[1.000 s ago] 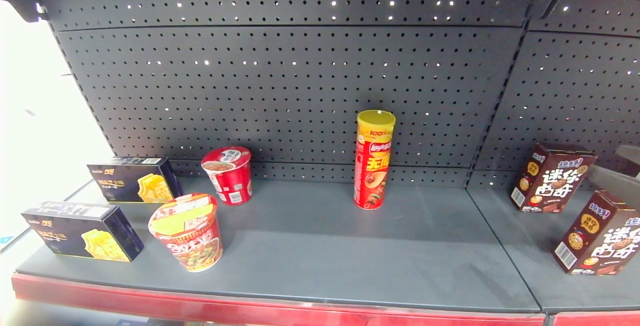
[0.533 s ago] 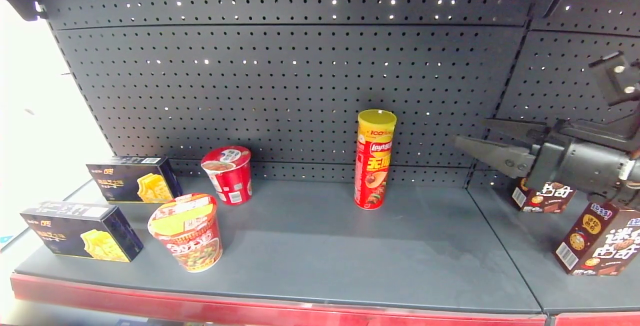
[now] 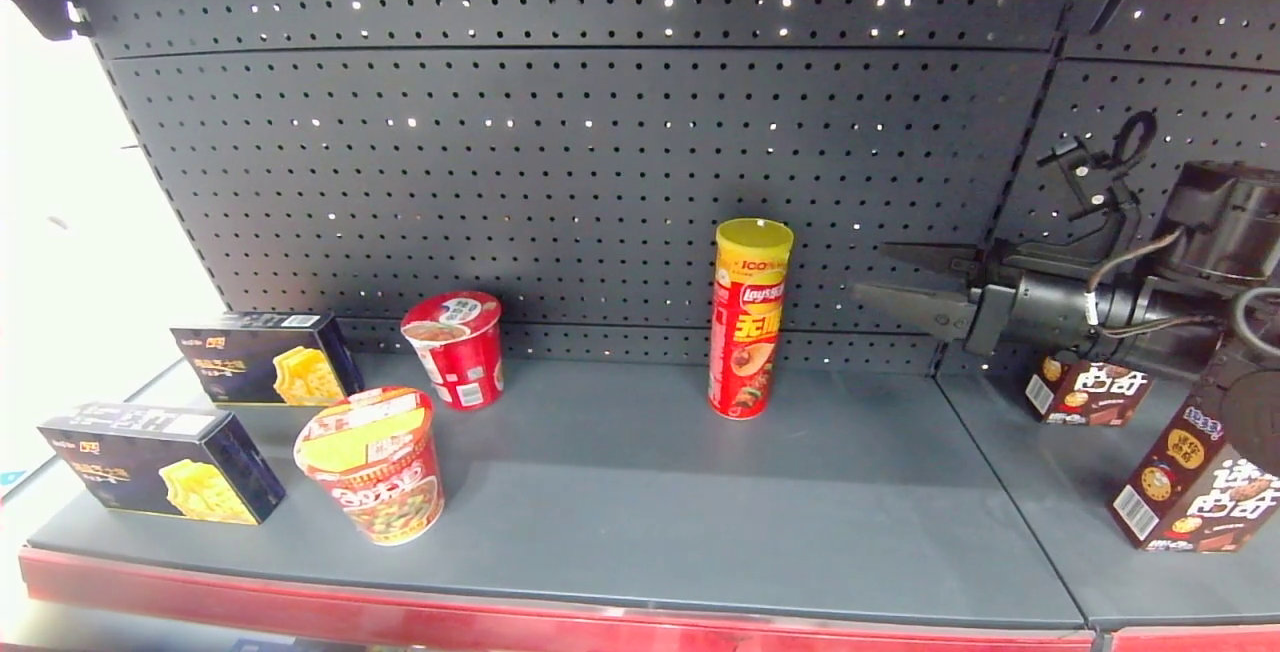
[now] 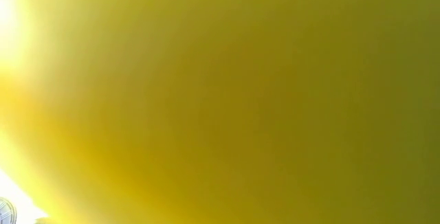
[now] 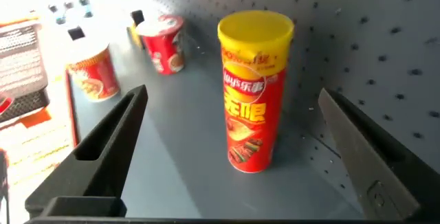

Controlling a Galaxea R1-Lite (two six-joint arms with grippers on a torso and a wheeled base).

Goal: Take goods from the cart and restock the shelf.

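A red chip can with a yellow lid (image 3: 748, 319) (image 5: 251, 91) stands upright at the back middle of the grey shelf (image 3: 700, 512). My right gripper (image 3: 895, 282) (image 5: 240, 148) hangs open to the can's right, above the shelf, its fingers (image 3: 905, 306) pointing at the can and apart from it. Two red noodle cups (image 3: 456, 348) (image 3: 373, 462) stand left of centre. Two dark boxes with yellow print (image 3: 267, 358) (image 3: 160, 460) lie at the left end. In the left wrist view a blurred yellow surface (image 4: 220, 100) is pressed close to the camera.
Brown cookie boxes (image 3: 1090, 387) (image 3: 1200, 482) stand on the neighbouring shelf section at the right, partly behind my right arm. A black pegboard (image 3: 560, 162) backs the shelf and a red strip (image 3: 500, 617) runs along its front edge. Bare shelf lies in front of the can.
My right arm has come in from the right edge and moved left towards the chip can, its gripper open throughout. The goods on the shelf have stayed put.
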